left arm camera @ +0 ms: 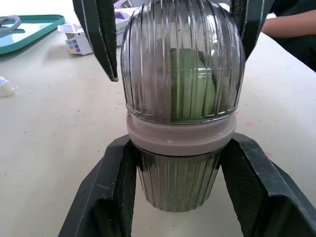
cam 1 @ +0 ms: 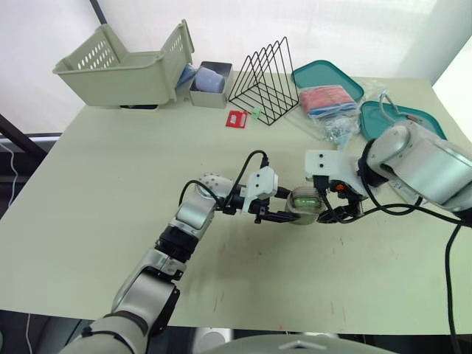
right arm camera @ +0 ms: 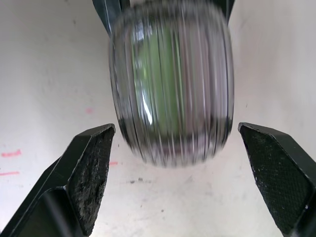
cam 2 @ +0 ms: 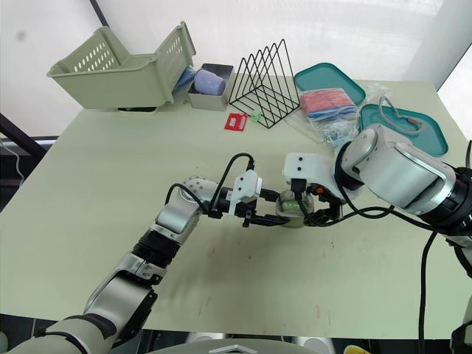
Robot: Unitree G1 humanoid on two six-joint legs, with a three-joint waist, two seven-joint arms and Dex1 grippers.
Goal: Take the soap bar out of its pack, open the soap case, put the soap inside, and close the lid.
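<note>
— Where was the soap case (cam 1: 304, 203) at that moment?

— Just right of the frame's centre in the head view, held above the pale worktop (cam 1: 110, 169), between the two grippers. The green soap (left arm camera: 190, 84) sat inside it, showing through the ribbed clear wall. The domed lid (left arm camera: 182, 49) was seated on the pale band round the case's middle.

— And the left gripper (cam 1: 280, 216)?

— It lay at the centre of the frame, its arm running up from the lower left. Its fingers (left arm camera: 116, 187) pinched the case's lower half, one pressed to each side below the band.

— The right gripper (cam 1: 318, 208)?

— Its arm entered from the right edge. Its fingers (right arm camera: 91, 182) were spread wide, one on either side of the lid end. Bare worktop showed between each finger and the ribbed wall, so they were near it but apart.

— What lay on the worktop?

— Everything else sat across the upper part of the frame. A pale green basket (cam 1: 118, 74) stood tilted at upper left, with a grey box (cam 1: 210, 94) just beside it. A black wire rack (cam 1: 265, 81) stood at top centre with a small red card (cam 1: 236, 118) in front of it. Toward the upper right were a clear bag (cam 1: 328, 103) of red and blue items and two teal trays (cam 1: 328, 74). All of it was well apart from the case.
</note>
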